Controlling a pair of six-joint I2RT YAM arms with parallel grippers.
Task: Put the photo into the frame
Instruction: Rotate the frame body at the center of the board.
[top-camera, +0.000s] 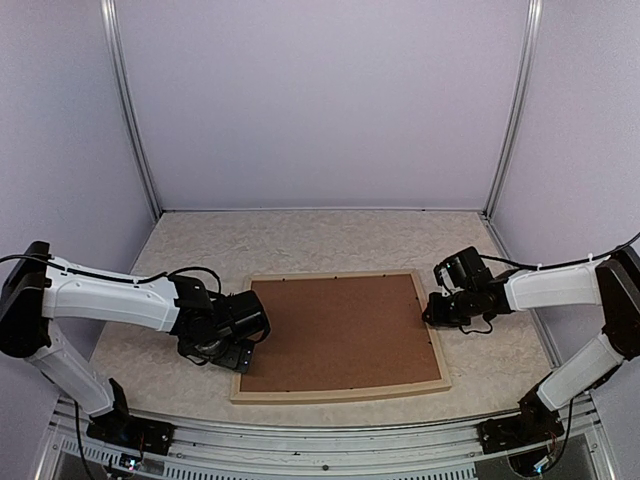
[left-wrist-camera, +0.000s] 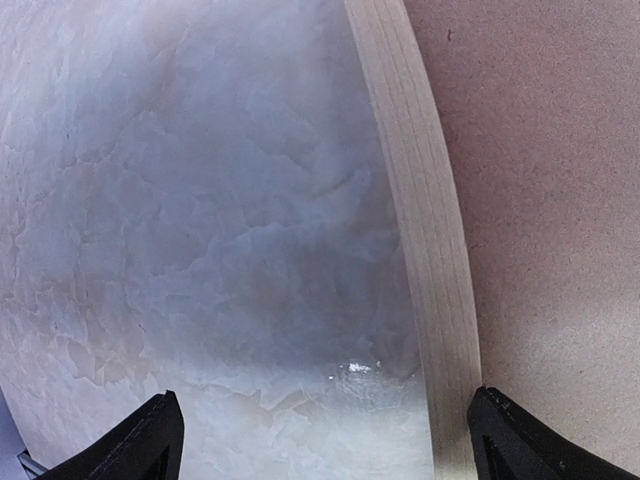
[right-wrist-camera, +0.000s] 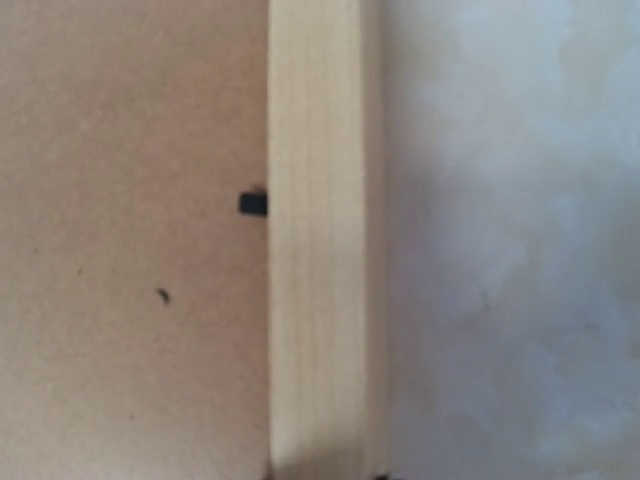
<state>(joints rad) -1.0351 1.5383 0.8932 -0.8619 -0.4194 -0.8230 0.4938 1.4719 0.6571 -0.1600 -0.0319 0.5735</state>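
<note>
The pale wooden frame (top-camera: 340, 391) lies flat on the table with a brown backing board (top-camera: 340, 330) filling it. The photo is hidden. My left gripper (top-camera: 240, 350) hovers at the frame's left rail (left-wrist-camera: 425, 250), open wide (left-wrist-camera: 324, 400). One of its fingers (left-wrist-camera: 150, 445) is over the table and the other (left-wrist-camera: 520, 440) is at the rail's inner edge. My right gripper (top-camera: 432, 312) is at the right rail (right-wrist-camera: 320, 300). Its dark fingertips just show at the bottom of the right wrist view, hugging both sides of the rail (right-wrist-camera: 325, 476).
A small black tab (right-wrist-camera: 253, 203) sticks out from the right rail over the board. The mottled beige table (top-camera: 300, 240) extends behind the frame. Grey walls with metal posts (top-camera: 130, 110) close in the back and sides.
</note>
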